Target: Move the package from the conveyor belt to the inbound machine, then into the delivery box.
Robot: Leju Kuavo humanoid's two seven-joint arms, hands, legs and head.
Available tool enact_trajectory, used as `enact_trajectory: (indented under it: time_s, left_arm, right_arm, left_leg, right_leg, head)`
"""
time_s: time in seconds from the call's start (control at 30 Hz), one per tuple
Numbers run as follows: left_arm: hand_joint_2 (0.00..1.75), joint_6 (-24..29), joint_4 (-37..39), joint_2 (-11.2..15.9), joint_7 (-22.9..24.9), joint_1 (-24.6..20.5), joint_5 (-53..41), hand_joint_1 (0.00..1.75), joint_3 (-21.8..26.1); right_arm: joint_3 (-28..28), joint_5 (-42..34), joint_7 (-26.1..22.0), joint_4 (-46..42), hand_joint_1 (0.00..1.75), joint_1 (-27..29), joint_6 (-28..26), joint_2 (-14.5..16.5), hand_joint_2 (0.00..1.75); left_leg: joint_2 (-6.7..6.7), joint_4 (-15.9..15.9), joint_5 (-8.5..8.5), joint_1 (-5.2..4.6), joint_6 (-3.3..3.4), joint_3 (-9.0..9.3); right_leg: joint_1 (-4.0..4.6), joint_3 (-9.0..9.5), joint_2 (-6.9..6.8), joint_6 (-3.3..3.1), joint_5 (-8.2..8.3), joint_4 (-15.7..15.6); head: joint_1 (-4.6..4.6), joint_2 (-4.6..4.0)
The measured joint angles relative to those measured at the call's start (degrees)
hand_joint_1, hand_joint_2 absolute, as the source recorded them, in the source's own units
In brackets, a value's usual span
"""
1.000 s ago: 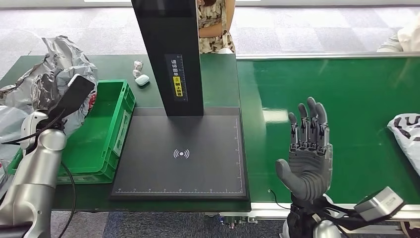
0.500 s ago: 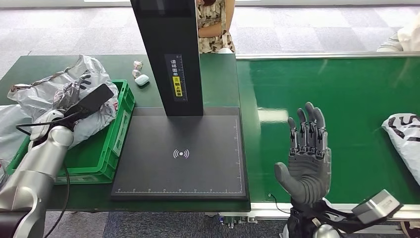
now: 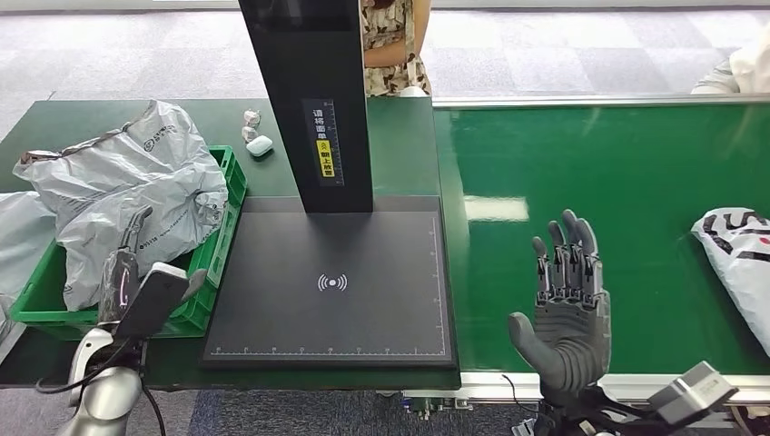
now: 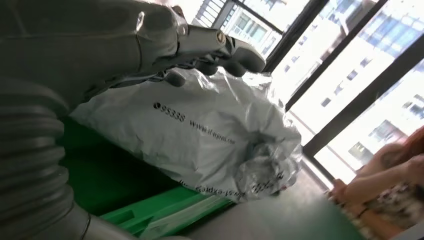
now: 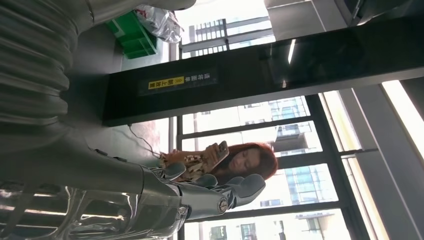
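Left hand (image 3: 127, 272) has dropped back to the front of the green delivery box (image 3: 213, 236) since 1 second ago, empty with fingers loose, leaving a grey package (image 3: 136, 182) slumped inside. Right hand (image 3: 567, 300) waits open over the conveyor belt (image 3: 636, 163) as the next package (image 3: 740, 263) rides in. Looks soft, light, slippery plastic; I'd pinch a bunched fold, not the flat face.

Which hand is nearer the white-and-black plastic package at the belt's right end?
Right. The right hand hovers open over the green conveyor belt, just left of that package. The left hand is across the scanner, by the green crate.
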Motion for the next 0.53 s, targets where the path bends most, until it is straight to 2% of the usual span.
enact_trajectory:
  time_s: [0.1,0.27,0.3,0.37,0.4,0.5,0.53]
  left_arm:
    - [1.75,4.4,-7.1,-3.7,-4.6,6.6,6.9,0.00,2.0]
    - [1.75,11.8,-18.0,-12.1,-17.3,17.4,15.5,0.00,3.3]
    - [1.75,12.2,-19.7,-13.2,-18.5,19.0,15.6,0.00,2.9]
    - [1.75,11.4,-21.8,-14.3,-17.5,21.1,14.4,0.00,1.2]
    - [1.75,10.2,-22.2,-14.5,-15.8,21.7,13.7,0.00,0.1]
    - [1.75,4.3,-21.9,-14.4,-9.7,22.0,13.1,0.00,-4.4]
    - [1.75,3.2,-21.7,-14.4,-8.6,22.0,13.1,0.00,-5.2]
  right_arm:
    - [-0.1,0.0,1.0,0.1,0.00,0.4,-1.2,0.0,1.75]
    - [-0.2,1.4,3.0,1.8,0.00,1.0,-2.9,0.0,1.75]
    - [-0.2,2.2,3.2,2.2,0.00,1.1,-3.3,0.0,1.31]
    - [-0.2,4.0,3.6,3.0,0.00,1.4,-3.8,0.0,0.44]
    - [-0.1,5.1,3.8,3.5,0.00,1.5,-3.7,0.0,0.44]
    - [1.2,9.6,5.3,5.6,0.00,1.3,-0.8,-0.2,1.75]
    - [1.6,10.6,5.6,6.0,0.00,1.3,-0.1,-0.2,1.75]
  left_leg:
    - [0.02,0.0,-0.06,0.00,0.01,0.02]
    - [-0.03,0.0,-0.16,-0.01,0.11,0.03]
    - [-0.07,0.0,-0.17,-0.01,0.12,0.03]
    - [-0.16,0.0,-0.17,-0.01,0.13,0.03]
    - [-0.19,0.0,-0.17,-0.01,0.13,0.03]
    - [-0.19,0.0,-0.16,0.02,0.12,0.05]
    - [-0.19,0.0,-0.15,0.03,0.11,0.06]
  right_leg:
    - [-0.01,0.03,0.03,-0.03,-0.03,0.0]
    - [-0.01,0.04,-0.03,0.06,-0.16,0.0]
    - [-0.01,0.05,-0.08,0.08,-0.19,0.0]
    - [-0.01,0.08,-0.20,0.07,-0.21,0.0]
    - [-0.01,0.09,-0.24,0.07,-0.21,0.0]
    - [0.00,0.12,-0.27,0.04,-0.20,0.0]
    - [0.00,0.13,-0.26,0.04,-0.19,0.0]
  head:
    - [-0.02,0.00]
    - [-0.02,0.00]
    - [-0.02,0.00]
    - [-0.01,0.00]
    - [-0.01,0.00]
    - [-0.02,0.00]
    - [-0.02,0.00]
